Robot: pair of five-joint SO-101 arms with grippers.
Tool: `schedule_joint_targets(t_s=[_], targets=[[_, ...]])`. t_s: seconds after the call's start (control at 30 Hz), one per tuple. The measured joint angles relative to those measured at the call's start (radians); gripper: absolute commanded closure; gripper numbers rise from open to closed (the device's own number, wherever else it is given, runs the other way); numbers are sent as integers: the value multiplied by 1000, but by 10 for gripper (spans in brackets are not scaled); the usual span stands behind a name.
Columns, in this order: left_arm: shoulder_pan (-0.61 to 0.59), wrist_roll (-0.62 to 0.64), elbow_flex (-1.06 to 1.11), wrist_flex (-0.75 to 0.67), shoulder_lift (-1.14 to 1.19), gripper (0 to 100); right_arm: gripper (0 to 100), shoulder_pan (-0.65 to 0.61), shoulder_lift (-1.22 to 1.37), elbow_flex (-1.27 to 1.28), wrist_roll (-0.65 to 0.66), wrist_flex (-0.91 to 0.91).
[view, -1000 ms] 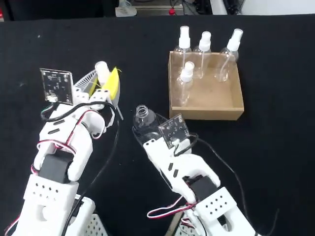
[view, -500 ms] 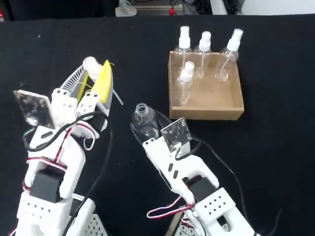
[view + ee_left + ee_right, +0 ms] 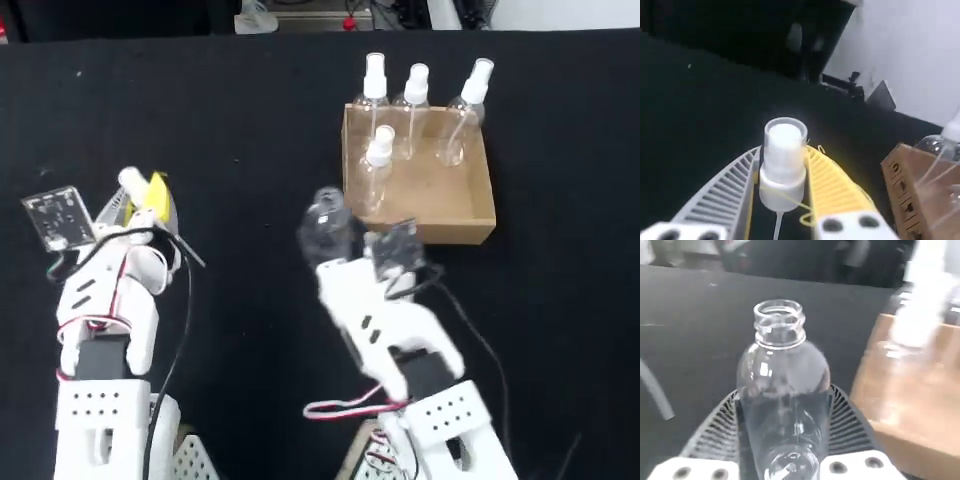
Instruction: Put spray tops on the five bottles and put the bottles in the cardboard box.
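Both arms have shifted since the earlier frames: the left gripper (image 3: 140, 197) has drawn back toward the left edge of the high view, and the right gripper (image 3: 335, 245) has carried its load up and to the right, closer to the cardboard box (image 3: 420, 232).

In the left wrist view, the left gripper (image 3: 782, 155) is closed snugly around a white spray top (image 3: 784, 165). One grey ribbed finger and one yellow one press its collar from either side. The top stands upright, and a thin dip tube (image 3: 777, 227) hangs below it. From above, the spray top (image 3: 132, 181) sits at centre left, well apart from everything else.

The right gripper (image 3: 785, 396) is clamped on a clear open bottle (image 3: 782, 385), its ribbed fingers hugging the rounded body. The threaded neck is bare and points away from the wrist. In the high view the open bottle (image 3: 325, 222) is smeared, so it seems to sit just beside the box's near left corner; whether they touch I cannot tell.

Four capped bottles stand upright in the box: three along the far wall (image 3: 375, 85) (image 3: 412, 100) (image 3: 470, 95), and one at the near left (image 3: 377, 165), closest to the held bottle. A black table (image 3: 250, 110) lies under it all. A box corner (image 3: 900, 185) shows in the left wrist view, and a box wall (image 3: 910, 410) in the right wrist view.
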Motion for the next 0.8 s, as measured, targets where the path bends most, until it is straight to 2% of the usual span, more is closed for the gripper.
schedule_joint_targets(t_s=[0.13, 0.23, 0.3, 0.43, 0.5, 0.67, 0.8], targets=[[0, 3, 152, -140, -2, 970, 987, 153, 0, -137, 0, 272], [0, 3, 265, -288, -2, 970, 987, 259, 0, -209, 20, 379], [-3, 3, 304, -358, -2, 970, 987, 338, 0, -247, 86, 408], [0, 3, 310, -370, -2, 970, 987, 526, 0, -318, 264, 468], [-2, 3, 310, -370, -2, 970, 987, 643, 0, -327, 327, 470], [-2, 3, 310, -370, -2, 970, 986, 907, 0, -325, 319, 313], [-2, 3, 310, -370, -2, 970, 986, 980, 0, -241, 321, 83]])
